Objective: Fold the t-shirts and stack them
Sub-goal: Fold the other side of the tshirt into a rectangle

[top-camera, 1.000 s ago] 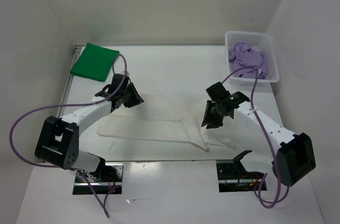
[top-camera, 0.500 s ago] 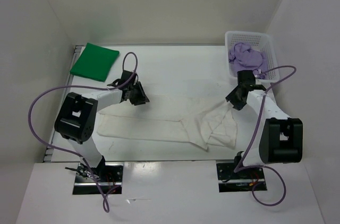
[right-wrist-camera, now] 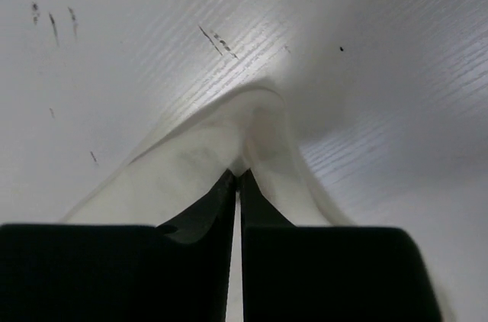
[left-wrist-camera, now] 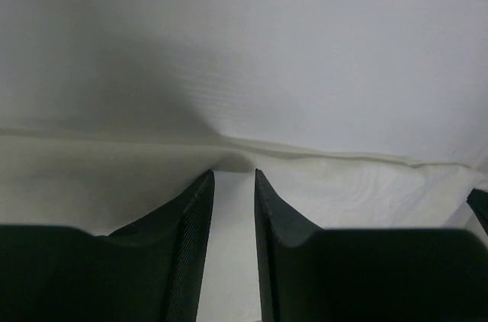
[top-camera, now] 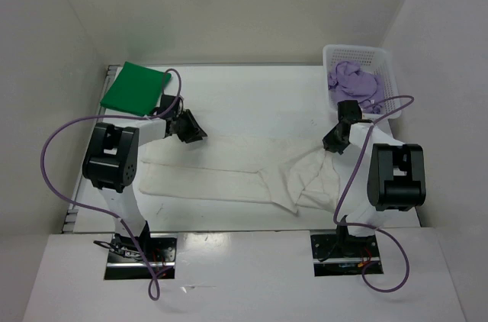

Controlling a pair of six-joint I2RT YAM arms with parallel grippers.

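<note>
Since the white shirt (top-camera: pixel 221 181) is light, limp cloth, it is best taken at hems and corners. It lies mid-table, long axis left to right. Right gripper (top-camera: pixel 332 143) is clamped on a peak at its far right corner; left gripper (top-camera: pixel 191 130), part open, is at the far left hem. Beyond: green shirt (top-camera: pixel 136 88) folded far left, purple shirt (top-camera: pixel 352 84) bunched in the basket (top-camera: pixel 357 49).

White table (top-camera: pixel 252 101) boxed in by plain white walls (top-camera: pixel 229 9) on three sides, soft even light.
</note>
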